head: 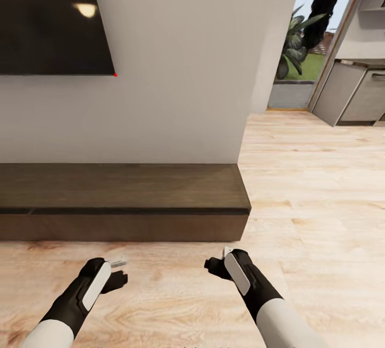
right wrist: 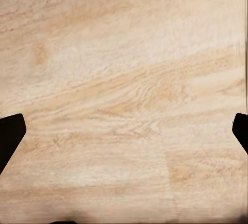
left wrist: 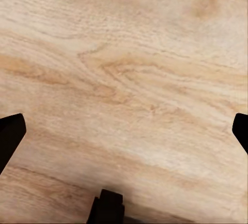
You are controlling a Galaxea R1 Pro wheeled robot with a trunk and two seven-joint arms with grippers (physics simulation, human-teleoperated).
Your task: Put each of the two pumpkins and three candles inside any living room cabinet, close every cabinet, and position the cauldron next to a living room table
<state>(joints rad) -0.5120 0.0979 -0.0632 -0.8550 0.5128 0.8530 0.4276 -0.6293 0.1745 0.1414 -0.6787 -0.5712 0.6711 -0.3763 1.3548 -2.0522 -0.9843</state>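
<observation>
The cabinet (head: 123, 198) is a long low dark-brown unit against the white wall, straight ahead in the head view, with its fronts shut and its flat top bare. My left gripper (head: 118, 273) hangs over the wooden floor just in front of it. My right gripper (head: 216, 266) hangs over the floor near the cabinet's right end. In each wrist view the dark fingertips (left wrist: 10, 133) (right wrist: 10, 131) stand far apart at the picture's edges, with only floor between them, so both grippers are open and hold nothing. Pumpkins, candles and the cauldron are out of view.
A dark TV screen (head: 51, 16) hangs on the wall above the cabinet. Light wood floor (head: 310, 187) runs to the right, past the wall's end, toward grey kitchen units (head: 355, 93) and a doorway with plants (head: 299, 43) outside.
</observation>
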